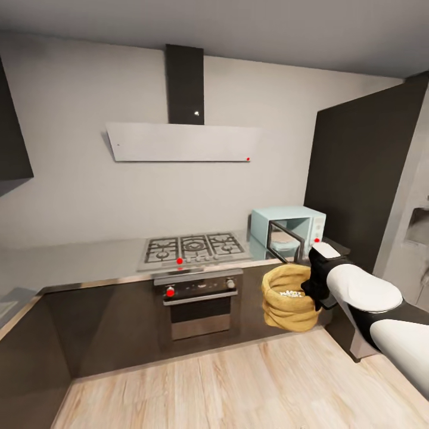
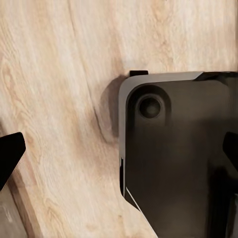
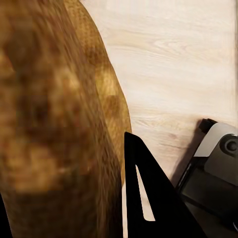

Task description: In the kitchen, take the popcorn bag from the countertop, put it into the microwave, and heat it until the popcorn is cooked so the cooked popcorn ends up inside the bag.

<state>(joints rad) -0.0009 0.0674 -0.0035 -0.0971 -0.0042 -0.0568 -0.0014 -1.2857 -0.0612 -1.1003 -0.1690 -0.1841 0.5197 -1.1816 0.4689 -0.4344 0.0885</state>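
Pale wooden floor (image 1: 238,381) spreads below the microwave (image 1: 288,230), whose door seems ajar. Just in front of it, the right gripper (image 1: 311,290) is clamped on the popcorn bag (image 1: 289,298), held in the air with whitish popcorn (image 1: 291,293) inside. How far apart the left gripper (image 2: 119,153) fingers stand is unclear.

Popcorn bag (image 1: 290,298): tan-orange, crumpled texture; popcorn (image 1: 291,293) inside whitish-grey. Microwave (image 1: 288,230): pale blue-white, dark-framed glass door. Worktop (image 1: 77,262): pale grey. Hob (image 1: 193,248): steel with black grates. Oven (image 1: 198,301): dark steel, red knob. Cabinets (image 1: 107,330): glossy black. Hood (image 1: 182,142): white, black chimney. Floor (image 1: 238,387): light wood grain. Right arm (image 1: 363,292): white, with black right gripper (image 1: 314,290).
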